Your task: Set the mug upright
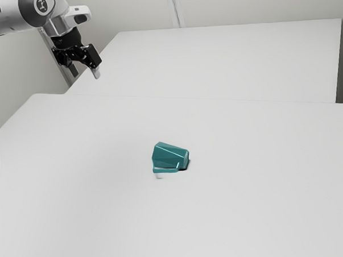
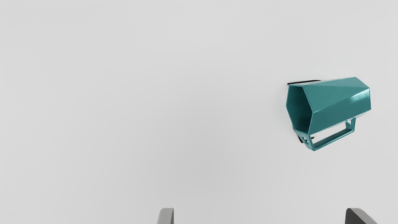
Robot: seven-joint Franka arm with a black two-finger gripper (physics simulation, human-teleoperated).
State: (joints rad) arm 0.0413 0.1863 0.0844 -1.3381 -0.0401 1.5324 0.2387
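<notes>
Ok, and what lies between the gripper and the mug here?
No object: the stretch from the gripper to the mug on its side is open air over bare white tabletop, as both the exterior view and the wrist view show.

1. Both views are bright, and the light is soft and quite even; from which side it comes, I cannot tell.
2. In the exterior view, the table (image 1: 249, 216) is nearly white, while the wall (image 1: 143, 10) behind has a more grey tone.
3. A small dark shadow lies just beside the mug (image 1: 171, 156), at its end toward the exterior view's right.
4. In the wrist view, the table has a weak grey shade, which fades very gradually.
5. Thin black shadows lie close along the mug there, with hard borders.
6. One face of the mug carries a whitish glare near the base, and its inside is darker.
</notes>
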